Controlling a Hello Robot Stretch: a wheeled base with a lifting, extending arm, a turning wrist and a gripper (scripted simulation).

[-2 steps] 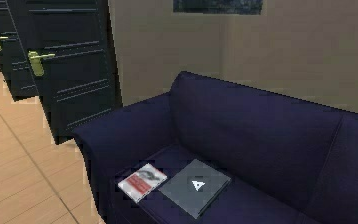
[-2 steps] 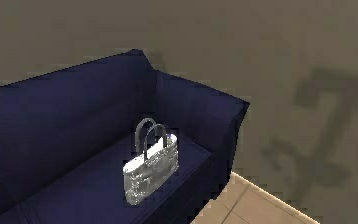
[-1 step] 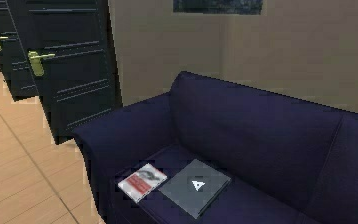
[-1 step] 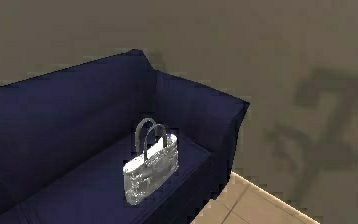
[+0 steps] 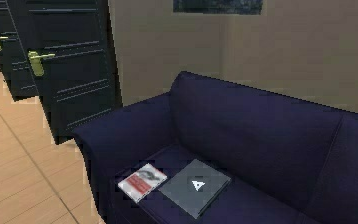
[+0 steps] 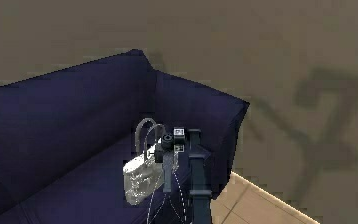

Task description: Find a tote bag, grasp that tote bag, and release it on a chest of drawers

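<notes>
The fingers [image 6: 157, 152] showed at a pale, see-through grey tote bag [image 6: 139, 182] over the seat of the dark blue fabric sofa [image 6: 57, 110]. Whether they gripped it could not be told, as the bag's base merged with the cushion. On that sofa's seat lay a flat grey laptop [image 5: 197, 187] and a red-and-white magazine [image 5: 142, 182], their markings illegible. Above the sofa, a framed picture [image 5: 217, 5] was cut off.

The sofa [image 5: 257, 130] blocks us ahead, magazine [image 5: 142, 182] and laptop [image 5: 197, 187] on its seat; bare floor [image 5: 22, 170] runs along the forward view's left past dark doors [image 5: 72, 60]. Beyond the claw [image 6: 152, 150] stands the wall [image 6: 287, 60].
</notes>
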